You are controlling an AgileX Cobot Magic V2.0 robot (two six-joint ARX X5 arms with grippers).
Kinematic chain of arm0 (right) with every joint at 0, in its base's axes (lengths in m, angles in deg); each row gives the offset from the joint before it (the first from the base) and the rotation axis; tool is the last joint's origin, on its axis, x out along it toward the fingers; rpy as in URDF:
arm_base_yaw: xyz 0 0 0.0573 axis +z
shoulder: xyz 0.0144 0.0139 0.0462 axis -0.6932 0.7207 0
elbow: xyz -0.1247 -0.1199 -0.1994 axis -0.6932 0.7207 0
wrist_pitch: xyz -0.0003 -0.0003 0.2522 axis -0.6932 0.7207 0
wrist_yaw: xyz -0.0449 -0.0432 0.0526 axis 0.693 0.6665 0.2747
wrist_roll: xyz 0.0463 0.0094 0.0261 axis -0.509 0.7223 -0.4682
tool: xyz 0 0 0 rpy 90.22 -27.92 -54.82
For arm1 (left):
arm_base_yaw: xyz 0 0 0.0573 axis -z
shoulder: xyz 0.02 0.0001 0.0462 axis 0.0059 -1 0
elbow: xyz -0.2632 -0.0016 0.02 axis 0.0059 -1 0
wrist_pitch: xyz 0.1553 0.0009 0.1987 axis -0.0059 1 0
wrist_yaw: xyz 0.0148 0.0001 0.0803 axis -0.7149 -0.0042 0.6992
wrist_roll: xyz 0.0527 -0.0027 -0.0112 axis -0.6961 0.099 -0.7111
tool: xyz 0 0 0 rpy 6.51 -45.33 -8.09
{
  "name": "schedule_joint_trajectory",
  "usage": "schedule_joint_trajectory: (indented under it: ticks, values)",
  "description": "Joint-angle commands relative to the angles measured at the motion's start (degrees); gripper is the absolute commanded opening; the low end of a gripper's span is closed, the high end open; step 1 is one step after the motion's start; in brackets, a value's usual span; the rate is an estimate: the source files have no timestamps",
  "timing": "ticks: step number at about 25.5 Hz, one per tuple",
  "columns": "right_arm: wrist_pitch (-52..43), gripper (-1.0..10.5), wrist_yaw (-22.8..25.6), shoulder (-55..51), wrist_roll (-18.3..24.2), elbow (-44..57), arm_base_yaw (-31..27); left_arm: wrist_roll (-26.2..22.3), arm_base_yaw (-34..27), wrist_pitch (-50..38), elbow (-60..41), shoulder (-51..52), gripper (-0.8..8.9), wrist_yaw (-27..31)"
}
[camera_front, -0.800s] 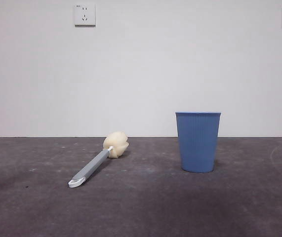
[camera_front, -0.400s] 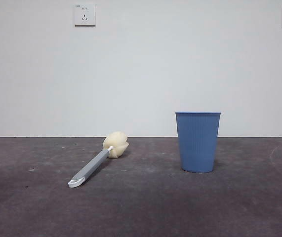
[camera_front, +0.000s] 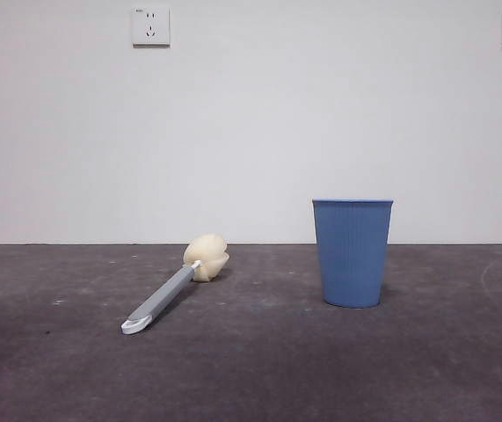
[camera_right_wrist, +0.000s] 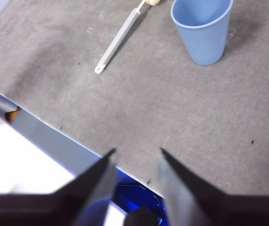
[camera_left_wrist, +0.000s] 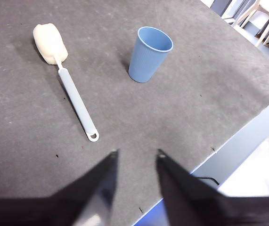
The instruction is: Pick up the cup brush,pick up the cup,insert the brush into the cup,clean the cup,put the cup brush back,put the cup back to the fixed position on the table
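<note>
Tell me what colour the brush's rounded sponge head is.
Cream-yellow; the rounded sponge head of the long grey-handled cup brush shows best in the left wrist view.

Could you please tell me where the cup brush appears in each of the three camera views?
Front view: cup brush lies left of centre on the table.
Left wrist view: upper left.
Right wrist view: top edge, sponge cropped.
Shared landmark: the blue cup, upright beside it.

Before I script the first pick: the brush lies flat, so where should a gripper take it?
Grip the cup brush mid-handle, coming straight down with the jaws across the slim grey shaft. It lies flat on the table, well apart from the cup; the rounded sponge head looks too bulky and soft.
</note>
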Motion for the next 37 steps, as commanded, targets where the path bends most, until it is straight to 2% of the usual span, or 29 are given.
schedule_joint_trajectory:
  ticks: [1,9,14,21,25,29,32,37]
  values:
    - [-0.3,6.1,-0.1,-0.1,-0.8,-0.2,0.2,-0.4,0.1,-0.2,0.2,0.0,5.7,0.0]
    - [-0.3,6.0,-0.1,-0.1,-0.8,-0.2,0.2,-0.4,0.1,-0.3,0.4,-1.1,5.7,2.2]
    - [-0.3,6.0,-0.1,0.0,-1.1,-0.2,0.2,1.8,0.7,-2.5,0.5,-3.8,5.65,3.7]
    - [-0.4,6.0,-0.1,0.0,-1.7,-0.2,0.2,5.1,5.5,-7.3,4.1,-11.9,5.62,8.9]
    - [-0.4,6.0,-0.1,0.0,-1.9,-0.2,0.2,7.7,10.6,-10.4,6.7,-18.9,5.61,15.2]
    - [-0.4,6.0,-0.1,0.0,-2.3,-0.2,0.2,11.6,20.0,-16.2,10.9,-32.0,5.61,27.7]
    - [-0.4,6.0,-0.1,0.0,-2.3,-0.2,0.2,12.9,25.3,-20.7,13.9,-42.2,5.61,34.5]
    - [-0.4,6.0,-0.1,0.0,-2.3,-0.2,0.2,14.4,29.6,-27.2,18.0,-57.6,5.61,40.4]
